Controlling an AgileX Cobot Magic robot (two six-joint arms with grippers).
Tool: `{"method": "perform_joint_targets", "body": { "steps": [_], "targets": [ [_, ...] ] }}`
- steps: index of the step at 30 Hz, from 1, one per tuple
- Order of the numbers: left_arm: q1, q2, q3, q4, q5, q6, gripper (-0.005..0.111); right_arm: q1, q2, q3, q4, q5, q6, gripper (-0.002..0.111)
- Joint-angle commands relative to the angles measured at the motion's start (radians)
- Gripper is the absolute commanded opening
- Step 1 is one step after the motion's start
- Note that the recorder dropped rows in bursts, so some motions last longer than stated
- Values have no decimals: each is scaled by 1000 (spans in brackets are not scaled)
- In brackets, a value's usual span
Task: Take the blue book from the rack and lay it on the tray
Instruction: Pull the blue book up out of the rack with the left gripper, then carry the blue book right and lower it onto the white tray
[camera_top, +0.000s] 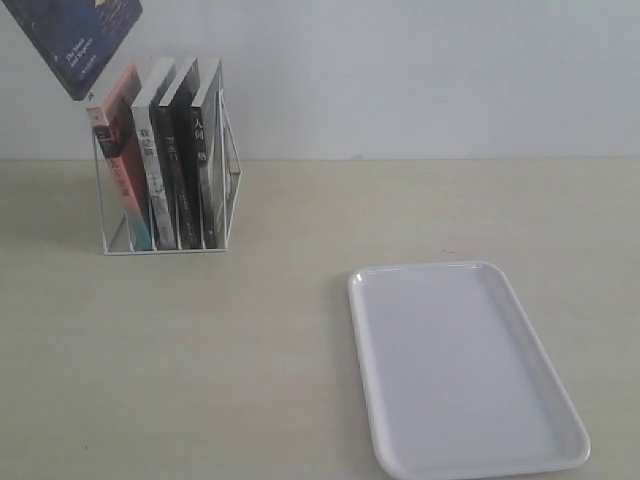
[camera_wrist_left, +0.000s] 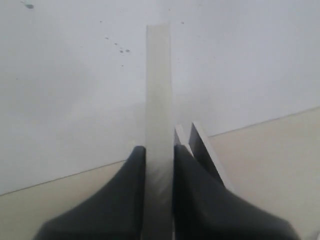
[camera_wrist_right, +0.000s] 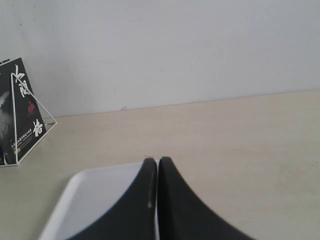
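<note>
The blue book hangs tilted in the air at the top left of the exterior view, above and clear of the white wire rack. My left gripper is shut on the blue book, whose pale page edge runs up between the two black fingers. The left arm itself is out of the exterior view. The white tray lies flat at the front right with nothing on it. My right gripper is shut with nothing in it, held back out of the exterior view.
Several books stay upright in the rack: a pink-red-spined one and black-and-grey ones. Bare beige tabletop lies between rack and tray. A plain white wall stands behind.
</note>
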Motion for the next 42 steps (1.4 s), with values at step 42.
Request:
{"method": "perform_joint_targets", "body": {
  "steps": [42],
  "targets": [
    [-283, 285, -5, -661, 330, 492, 5, -3, -5, -1, -2, -12, -2, 0]
  ]
}}
